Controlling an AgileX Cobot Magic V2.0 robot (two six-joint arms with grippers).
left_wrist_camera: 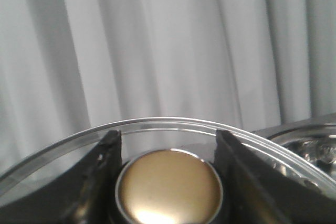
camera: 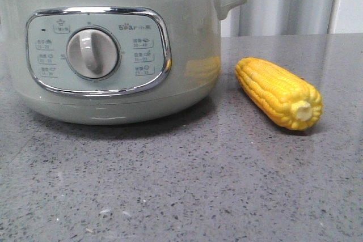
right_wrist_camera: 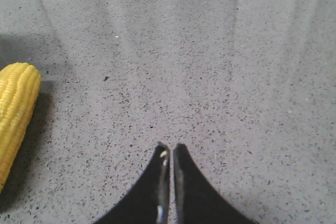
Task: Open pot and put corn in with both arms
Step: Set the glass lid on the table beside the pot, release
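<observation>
Sitting beside pot (camera: 113, 49), corn (camera: 279, 92), outside it

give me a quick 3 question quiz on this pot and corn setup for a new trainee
1. True or false: the corn is already inside the pot.
2. Multiple choice: what sits between the fingers of the left gripper? A) the corn B) the gold lid knob C) the dial
3. Short answer: in the front view, on which side of the pot does the corn lie, and what does it rest on?

Key
1. False. It lies on the grey counter, outside the pot.
2. B. The fingers flank the knob on the glass lid.
3. To the right of the pot, on the counter. The right gripper is shut and empty beside it.
</observation>
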